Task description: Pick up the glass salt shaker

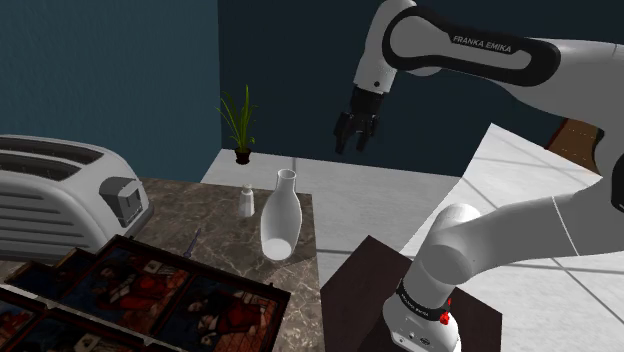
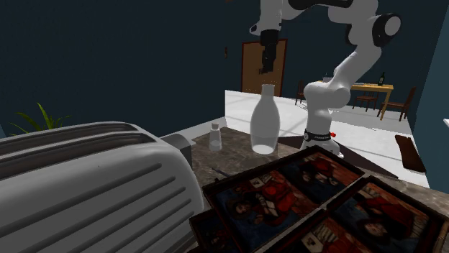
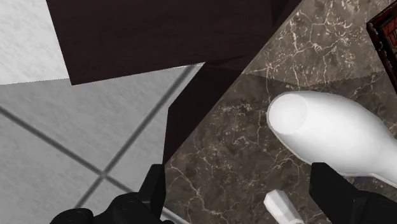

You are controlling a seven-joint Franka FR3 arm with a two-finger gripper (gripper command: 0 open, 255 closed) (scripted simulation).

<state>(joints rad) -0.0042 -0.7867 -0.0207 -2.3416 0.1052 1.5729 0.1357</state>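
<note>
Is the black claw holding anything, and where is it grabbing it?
Nothing is held. The black claw is open, up in the air, apart from the small white salt shaker.

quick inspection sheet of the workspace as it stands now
surface: dark veined marble counter, with things standing on it.
job's things: small white shaker, upright near the counter's far edge, beside the bottle but apart from it, not held.
clutter: tall white bottle, upright; toaster; dark picture tray.
grippers: gripper open, high in the air, well clear of the shaker, holding nothing.
cables: nothing seen.
surroundings: potted plant beyond the counter; dark stand; pale tiled floor; dark blue wall.
</note>
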